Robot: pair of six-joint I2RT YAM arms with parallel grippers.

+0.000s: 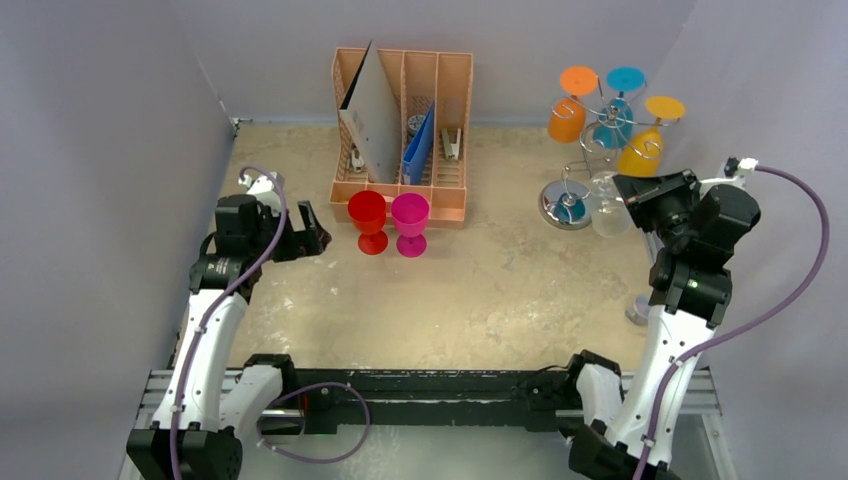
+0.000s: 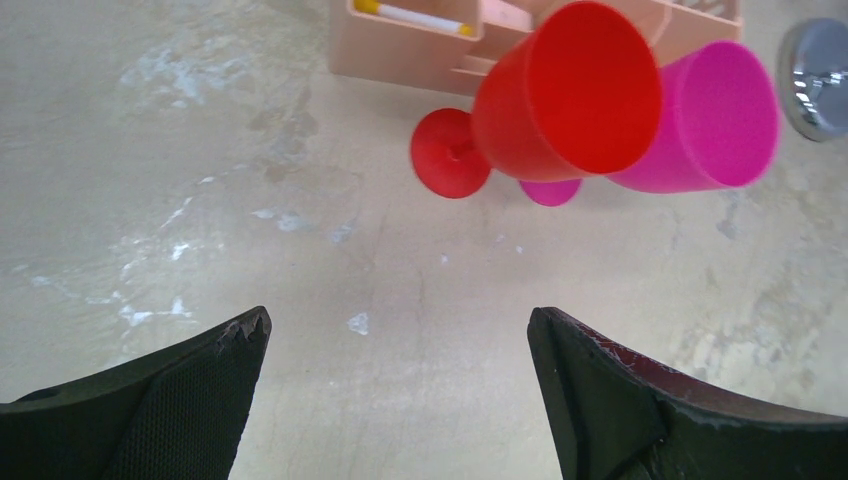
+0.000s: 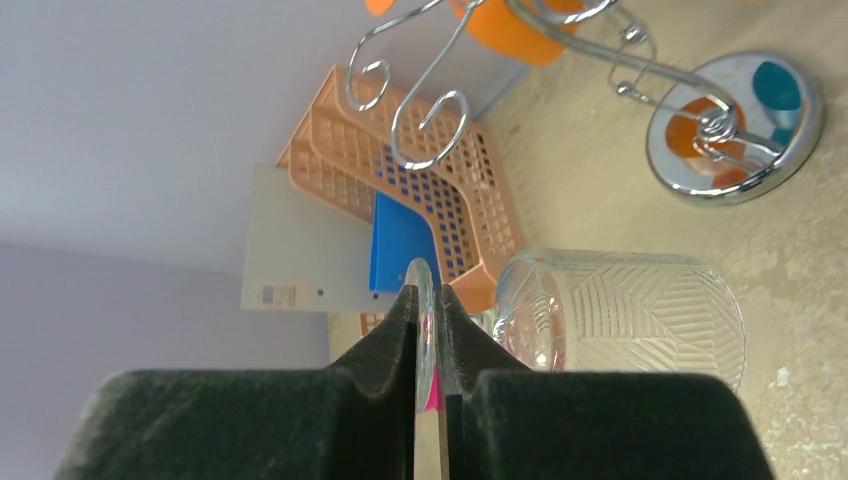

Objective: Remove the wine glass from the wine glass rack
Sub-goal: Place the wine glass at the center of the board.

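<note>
My right gripper (image 3: pixel 425 292) has its fingers pressed together on the thin clear foot of the wine glass (image 3: pixel 620 315), pinching that disc by its edge. The bowl juts out sideways past the fingertips.

I judge the glass to be light, rigid and brittle, and its smooth foot looks slippery against the pads. The patterned bowl is the heavy end, and it hangs well out from the pinch. That weight will want to twist the foot in my grip, so the stem just under the foot would be a surer hold than this rim pinch. A knock against metal could chip it.

The glass sits off the hooks, and from above it shows just beside the shiny round base of the wine glass rack (image 3: pixel 790 140). I can't tell from either view how high it is or whether the bowl touches the table (image 2: pixel 200 200).

The right arm rises from its base and folds at the elbow, with the wrist turned in toward the rack.

My left gripper (image 2: pixel 398 318) is spread wide and holds nothing. It hovers above bare table, facing a red glass (image 2: pixel 560 100) and a pink glass (image 2: pixel 700 120) standing side by side. That arm reaches forward along the left edge.

Farther back, orange (image 1: pixel 566 122), teal (image 1: pixel 612 125) and yellow (image 1: pixel 640 155) glasses hang upside down on the rack.
</note>
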